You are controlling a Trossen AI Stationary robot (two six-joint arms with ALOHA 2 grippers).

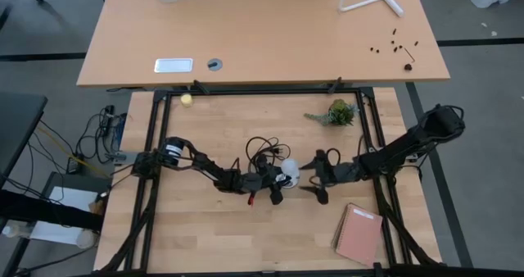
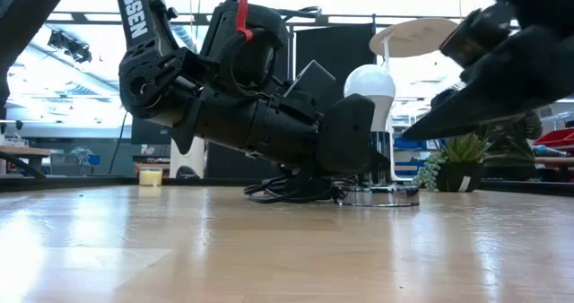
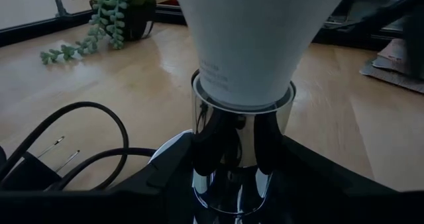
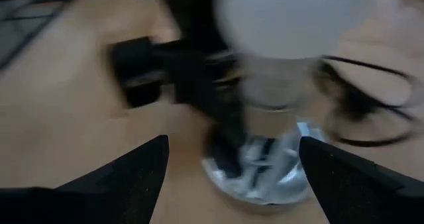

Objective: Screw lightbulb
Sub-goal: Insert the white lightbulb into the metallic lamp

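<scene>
The white lightbulb (image 1: 288, 175) stands upright in a chrome socket (image 3: 242, 138), whose round disc base (image 2: 381, 195) rests on the table at its middle. My left gripper (image 1: 277, 184) reaches in from the table's left and is shut on the socket below the bulb (image 3: 258, 38). My right gripper (image 1: 316, 179) hovers just to the right of the bulb (image 4: 285, 18), a little above the table. Its fingers are open and spread wide, and nothing is between them (image 4: 232, 174). My left gripper pinches the socket's chrome barrel (image 3: 218, 151) between its two fingers (image 3: 169, 177), just under the bulb's neck. The fingers come nearly level from the table's left. The socket stands upright with its disc base on the table, and the bulb sits upright in it.
The socket's black cord (image 1: 262, 152) lies coiled just behind the socket. A small potted plant (image 1: 337, 113) stands at the far right, a reddish notebook (image 1: 359, 232) lies at the near right, and a yellowish candle (image 1: 187, 99) sits at the far left. Black frame rails (image 1: 151, 146) border the table.
</scene>
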